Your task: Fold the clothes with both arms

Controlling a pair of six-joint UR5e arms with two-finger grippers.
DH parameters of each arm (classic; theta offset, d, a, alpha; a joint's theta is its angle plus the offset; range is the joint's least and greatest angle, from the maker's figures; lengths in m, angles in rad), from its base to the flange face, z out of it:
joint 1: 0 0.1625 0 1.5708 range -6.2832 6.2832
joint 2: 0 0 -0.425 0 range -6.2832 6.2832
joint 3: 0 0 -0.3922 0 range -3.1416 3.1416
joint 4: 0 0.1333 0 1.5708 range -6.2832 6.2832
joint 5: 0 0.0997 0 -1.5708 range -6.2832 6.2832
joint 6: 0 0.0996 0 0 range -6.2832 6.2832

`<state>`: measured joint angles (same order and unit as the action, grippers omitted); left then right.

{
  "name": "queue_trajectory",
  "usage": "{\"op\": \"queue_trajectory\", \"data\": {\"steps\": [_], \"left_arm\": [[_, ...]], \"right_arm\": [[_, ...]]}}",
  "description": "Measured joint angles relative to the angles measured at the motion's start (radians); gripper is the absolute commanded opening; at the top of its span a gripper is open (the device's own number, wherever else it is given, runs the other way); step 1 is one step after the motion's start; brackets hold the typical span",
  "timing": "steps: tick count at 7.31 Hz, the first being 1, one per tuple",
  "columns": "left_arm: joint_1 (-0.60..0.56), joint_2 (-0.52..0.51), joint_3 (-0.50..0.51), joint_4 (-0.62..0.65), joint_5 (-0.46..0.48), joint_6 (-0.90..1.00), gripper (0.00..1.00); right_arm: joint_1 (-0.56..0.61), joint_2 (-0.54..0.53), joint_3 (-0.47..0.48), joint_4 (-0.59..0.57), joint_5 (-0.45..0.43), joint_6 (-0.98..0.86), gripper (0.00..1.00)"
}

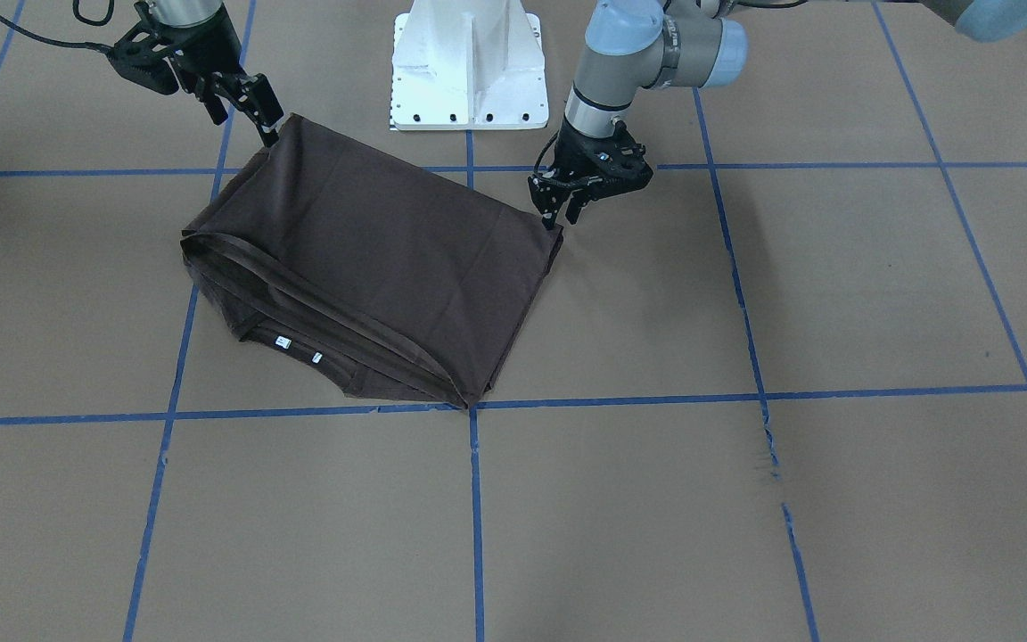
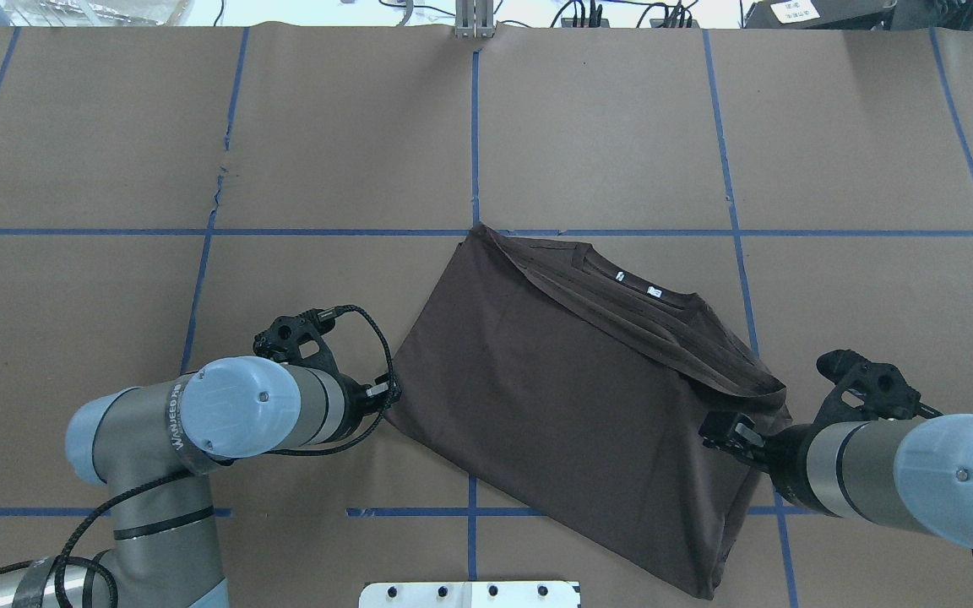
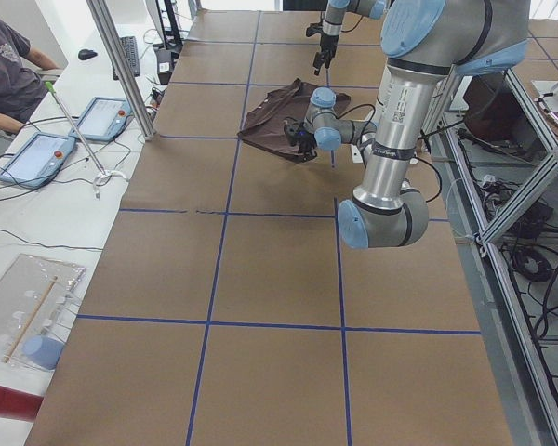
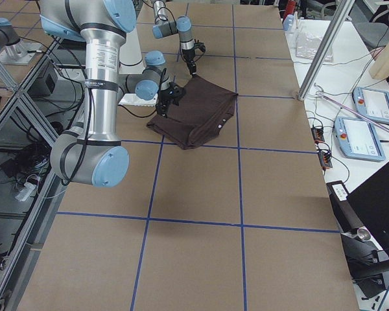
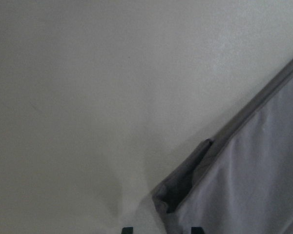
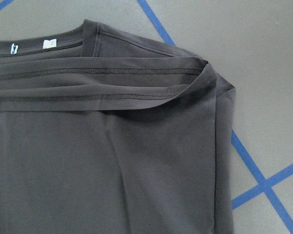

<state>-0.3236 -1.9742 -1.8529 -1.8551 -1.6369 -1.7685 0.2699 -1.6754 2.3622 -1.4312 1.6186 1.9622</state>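
The dark brown T-shirt lies folded on the table, collar and white tags on the side away from the robot. It also shows in the overhead view. My left gripper is low at the shirt's corner nearest it, with its jaws open. In the left wrist view that corner sits just ahead of the two parted fingertips. My right gripper hangs open above the shirt's opposite near corner, holding nothing. The right wrist view looks down on the collar and folded layers.
The white pedestal base stands just behind the shirt. Blue tape lines grid the brown paper, which has a small tear. A side bench with tablets and a seated person lies beyond the table's far edge.
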Motion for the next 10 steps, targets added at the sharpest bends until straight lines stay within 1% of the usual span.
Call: {"op": "queue_trajectory", "data": {"steps": [2, 3, 4, 5, 8, 10], "left_arm": [[-0.002, -0.003, 0.017, -0.005, 0.006, 0.009, 0.41], [-0.002, -0.007, 0.026, -0.007, 0.008, 0.010, 0.30], [-0.002, -0.012, 0.029, -0.007, 0.009, 0.010, 0.08], [-0.002, -0.015, 0.031, -0.007, 0.009, 0.011, 0.00], [-0.014, -0.017, 0.031, -0.007, 0.010, 0.027, 0.00], [-0.094, -0.014, 0.003, -0.001, 0.010, 0.140, 0.00]], "right_arm": [[-0.009, -0.002, -0.001, 0.000, -0.021, 0.000, 1.00], [-0.011, -0.003, -0.001, 0.000, -0.024, 0.000, 1.00], [-0.013, -0.004, -0.001, 0.000, -0.026, 0.000, 1.00], [-0.013, -0.004, -0.001, 0.000, -0.026, 0.000, 1.00], [-0.013, -0.004, 0.000, 0.000, -0.026, 0.000, 1.00], [-0.013, -0.001, 0.002, 0.000, -0.027, 0.000, 1.00]]}}
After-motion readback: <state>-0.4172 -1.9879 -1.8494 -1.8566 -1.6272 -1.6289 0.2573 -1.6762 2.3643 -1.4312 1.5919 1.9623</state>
